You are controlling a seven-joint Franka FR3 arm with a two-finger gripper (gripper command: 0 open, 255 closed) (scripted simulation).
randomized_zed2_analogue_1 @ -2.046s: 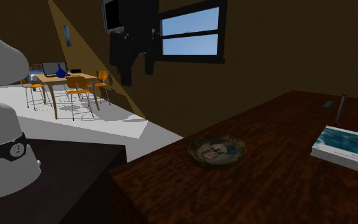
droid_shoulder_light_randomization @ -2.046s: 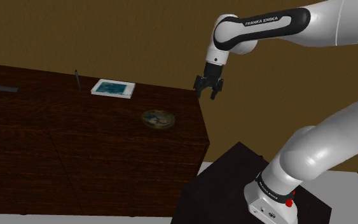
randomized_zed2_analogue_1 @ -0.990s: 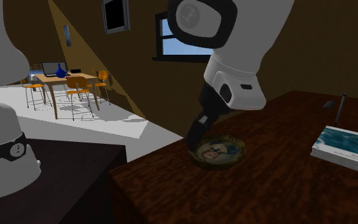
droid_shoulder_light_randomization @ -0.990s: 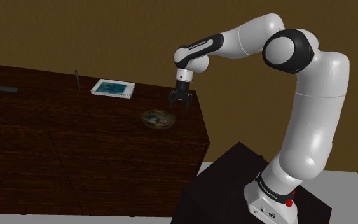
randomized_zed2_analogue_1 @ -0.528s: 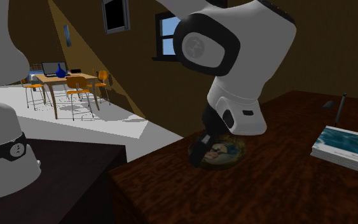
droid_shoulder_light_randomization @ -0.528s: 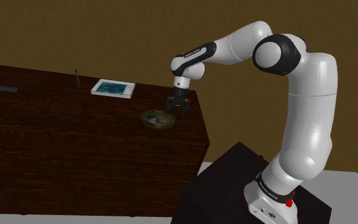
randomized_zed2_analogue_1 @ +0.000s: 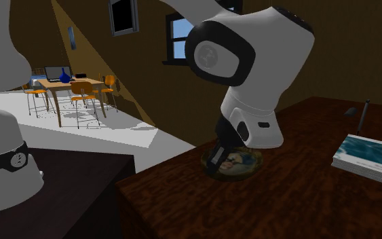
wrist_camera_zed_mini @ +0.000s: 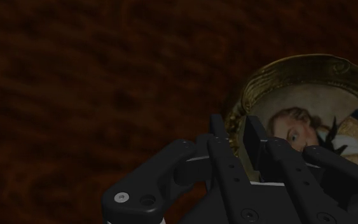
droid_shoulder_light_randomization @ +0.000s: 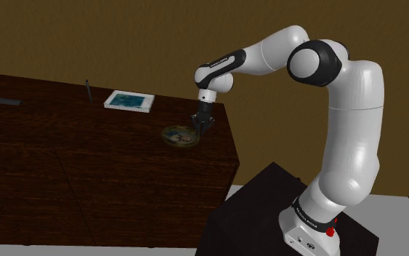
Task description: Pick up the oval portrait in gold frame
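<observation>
Down comes the pincer (wrist_camera_zed_mini: 236, 133) and now it pinches the gold rim of the oval portrait (wrist_camera_zed_mini: 301, 105), which lies on the tabletop (wrist_camera_zed_mini: 75, 89), not lifted yet.

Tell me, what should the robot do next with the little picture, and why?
Probably lift gently, straight up. The gripper looks shut on the gold rim of the oval portrait, which lies flat on the dark wooden cabinet, so raising it should pick it up.
</observation>
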